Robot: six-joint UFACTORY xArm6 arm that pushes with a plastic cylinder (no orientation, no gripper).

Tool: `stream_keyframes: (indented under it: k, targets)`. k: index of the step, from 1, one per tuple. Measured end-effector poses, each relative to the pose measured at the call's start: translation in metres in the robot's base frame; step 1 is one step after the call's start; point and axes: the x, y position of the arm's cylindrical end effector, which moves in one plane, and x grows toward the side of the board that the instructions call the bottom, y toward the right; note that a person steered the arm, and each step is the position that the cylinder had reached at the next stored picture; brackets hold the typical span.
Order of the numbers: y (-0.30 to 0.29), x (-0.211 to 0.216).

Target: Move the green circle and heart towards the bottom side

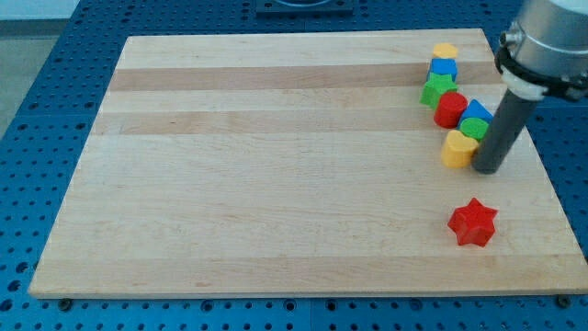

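The green circle [475,128] sits at the view's right, partly hidden behind my rod, with a blue block [477,110] just above it. A yellow heart [457,148] lies to its lower left, touching it. My tip [486,169] rests on the board just right of the yellow heart and below the green circle, close against both. A red circle [450,109] sits to the upper left of the green circle.
Above the red circle a green star [436,89], a blue block [444,68] and a yellow block [446,51] form a column toward the board's top edge. A red star [472,222] lies alone near the view's bottom right. The wooden board [276,165] sits on a blue perforated table.
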Motion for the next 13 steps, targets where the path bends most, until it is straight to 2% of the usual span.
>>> stream_keyframes:
  k: [1,3,4,5,6,7,8,10,11,12,13]
  targets:
    - [0.001,-0.018]
    - [0.088,0.004]
    - [0.089,-0.041]
    - [0.042,-0.070]
    - [-0.013,-0.024]
    - [-0.029,0.035]
    - [-0.029,0.029]
    - [-0.014,-0.024]
    - [-0.047,-0.038]
    - [-0.098,-0.031]
    - [-0.103,-0.004]
